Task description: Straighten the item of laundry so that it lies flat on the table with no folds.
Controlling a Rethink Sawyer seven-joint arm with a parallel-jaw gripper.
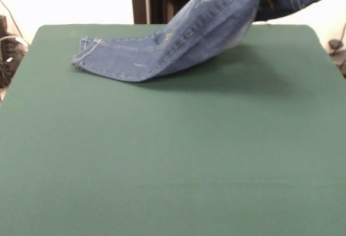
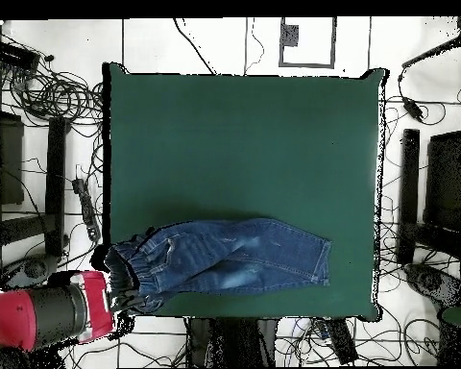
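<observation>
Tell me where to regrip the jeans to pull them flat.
Grip the leg hems, coming from that open table side. The jeans hang lifted at the waistband end near the gripper, while the hems rest free on the table.

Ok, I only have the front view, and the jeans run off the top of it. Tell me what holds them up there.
Observer: The gathered waistband of the jeans ends at the pincer on the red arm. The grip itself is hidden.
Operator: Give me where that sits against the table.
Observer: At a corner of the table, over its edge on the robot's side.
Operator: Now the legs.
Observer: They partly overlap, one over the other, with the hems together, short of the opposite side edge.
</observation>
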